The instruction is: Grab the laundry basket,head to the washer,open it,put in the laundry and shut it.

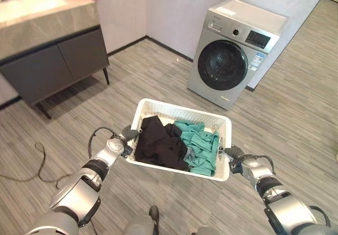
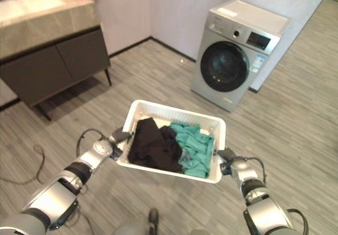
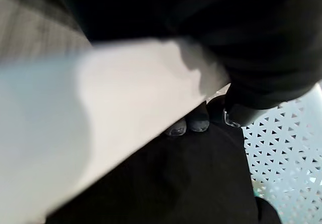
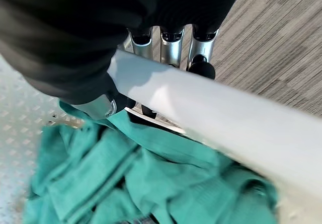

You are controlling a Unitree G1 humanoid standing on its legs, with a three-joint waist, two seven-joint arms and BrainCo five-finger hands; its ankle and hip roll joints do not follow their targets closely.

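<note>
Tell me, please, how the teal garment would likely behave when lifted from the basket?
The teal garment lies crumpled in folds, so it would probably hang floppy. It looks thin, likely light. It touches the black garment, which might drag along.

Home laundry room: washer (image 1: 231, 53), vanity cabinet (image 1: 53, 60), wood-look floor (image 1: 296, 119).

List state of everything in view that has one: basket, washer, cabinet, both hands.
Basket: lifted off the floor, holding black and teal laundry.
Washer: door shut.
Cabinet: doors shut.
Left hand: fingers curled over the basket's left rim.
Right hand: fingers curled round the basket's right rim.
</note>
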